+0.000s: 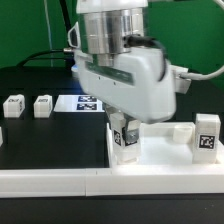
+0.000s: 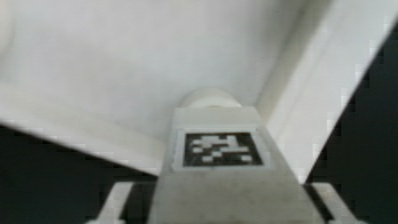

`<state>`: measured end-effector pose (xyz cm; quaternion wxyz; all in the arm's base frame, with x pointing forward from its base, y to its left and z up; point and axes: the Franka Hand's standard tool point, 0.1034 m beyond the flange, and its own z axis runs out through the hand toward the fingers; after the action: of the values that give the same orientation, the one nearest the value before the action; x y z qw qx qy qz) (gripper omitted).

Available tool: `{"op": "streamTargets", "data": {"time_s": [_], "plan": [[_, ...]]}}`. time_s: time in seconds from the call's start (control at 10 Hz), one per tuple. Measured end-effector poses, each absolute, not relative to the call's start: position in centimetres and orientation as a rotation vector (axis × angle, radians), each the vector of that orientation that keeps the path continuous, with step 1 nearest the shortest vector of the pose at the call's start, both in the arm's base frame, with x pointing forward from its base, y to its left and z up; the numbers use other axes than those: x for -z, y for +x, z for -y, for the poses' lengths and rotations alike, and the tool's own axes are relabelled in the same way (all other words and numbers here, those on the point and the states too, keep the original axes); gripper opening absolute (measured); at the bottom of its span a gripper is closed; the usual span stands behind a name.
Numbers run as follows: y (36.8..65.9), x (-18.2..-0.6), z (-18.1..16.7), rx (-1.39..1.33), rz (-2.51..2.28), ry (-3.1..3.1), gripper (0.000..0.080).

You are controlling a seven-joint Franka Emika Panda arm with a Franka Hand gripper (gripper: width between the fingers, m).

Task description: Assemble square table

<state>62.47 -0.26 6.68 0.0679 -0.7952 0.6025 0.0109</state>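
My gripper [image 1: 122, 140] hangs low at the centre of the exterior view, shut on a small white leg block [image 1: 123, 137] with a black-and-white tag. In the wrist view the tagged leg block [image 2: 217, 150] fills the space between my two fingers [image 2: 125, 202], its rounded end pointing at the white square slab [image 2: 107, 70] and its raised rim. The slab [image 1: 160, 150] lies at the exterior view's right. Another leg block [image 1: 207, 133] stands upright at its far right. Two more leg blocks [image 1: 13, 105] [image 1: 42, 104] sit on the black table at the left.
The marker board [image 1: 88, 101] lies on the table behind my gripper. A long white border wall [image 1: 60, 180] runs along the front edge. A green backdrop and cables are at the back.
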Motion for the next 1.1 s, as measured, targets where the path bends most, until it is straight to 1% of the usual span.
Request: {"op": "streamTargets", "data": {"time_s": [0.3, 0.5, 0.6, 0.7, 0.8, 0.9, 1.1], "plan": [[62.5, -6.5, -0.6, -0.057, -2.223, -1.996, 0.0288], [62.5, -6.5, -0.6, -0.053, -2.179, -2.044, 0.0288], [62.5, -6.5, -0.6, -0.049, -2.13, -2.104, 0.0446], [62.5, -6.6, -0.8, -0.044, -1.93, -2.314, 0.0572], [62.6, -6.8, -1.1, -0.026, -1.718, -2.488, 0.0572], [62.6, -6.9, -1.3, -0.018, -1.634, -2.542, 0.0634], [62.6, -6.8, -1.1, -0.008, -1.483, -2.635, 0.0645]]}}
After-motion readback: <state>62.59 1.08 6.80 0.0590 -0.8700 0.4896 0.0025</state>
